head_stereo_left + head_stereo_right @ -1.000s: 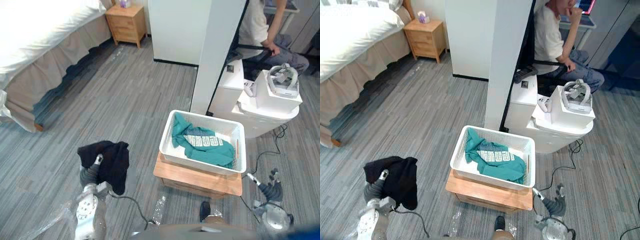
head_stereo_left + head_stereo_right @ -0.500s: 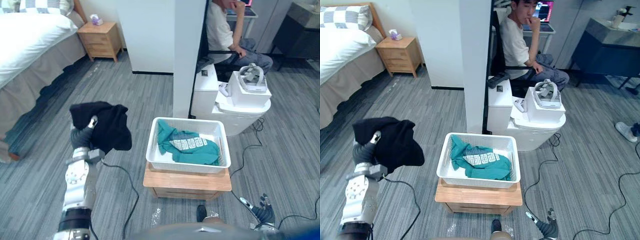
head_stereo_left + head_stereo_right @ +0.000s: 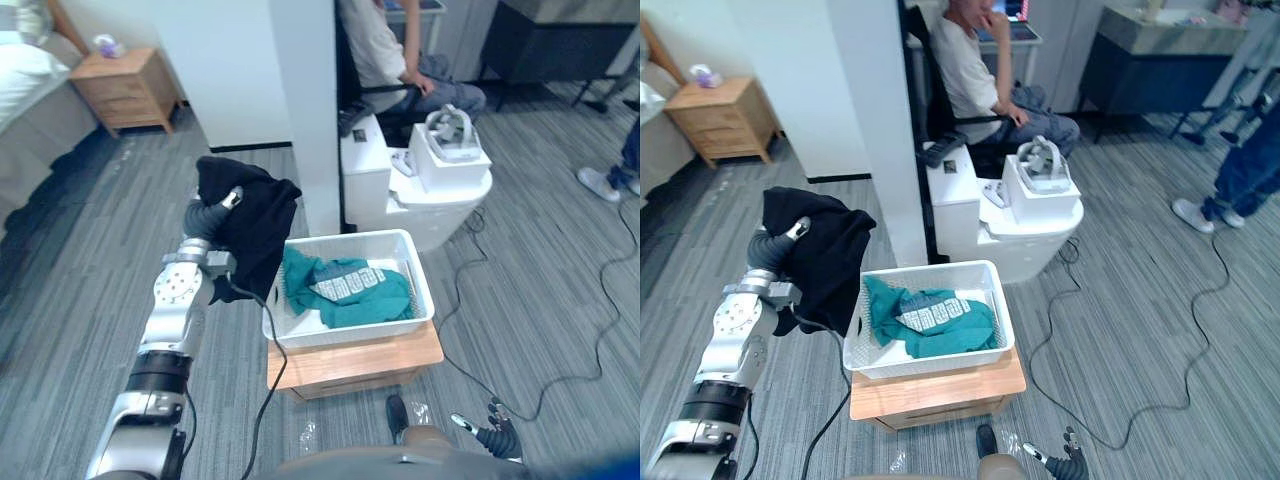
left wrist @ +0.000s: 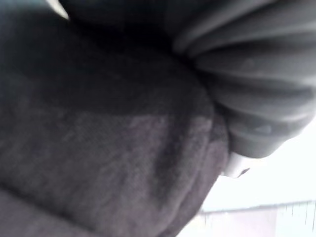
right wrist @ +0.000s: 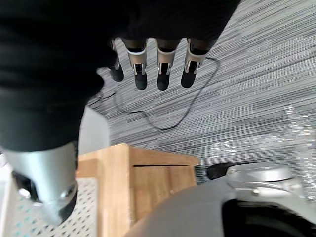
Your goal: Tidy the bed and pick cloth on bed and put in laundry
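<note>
A crumpled black cloth (image 3: 255, 232) drapes over the raised left hand (image 3: 208, 216), beside the left rim of the white plastic laundry basket (image 3: 345, 334). The left wrist view shows cloth against the hand, so its grip cannot be told. The basket, on a low wooden table (image 3: 350, 365), holds a teal garment (image 3: 350, 290). The right wrist view shows the right hand (image 5: 163, 61) slack and empty.

Noted a plain black crumpled cloth (image 3: 255, 232). Saw a white rectangular mesh plastic basket (image 3: 350, 332), and in it a teal bunched garment (image 3: 345, 292) with a pale panel printed in rows. Found light brown wood on the low square stand (image 3: 340, 368) and the small bedside cabinet (image 3: 125, 88). Saw grey streaked grain across the plank floor (image 3: 90, 280).
</note>
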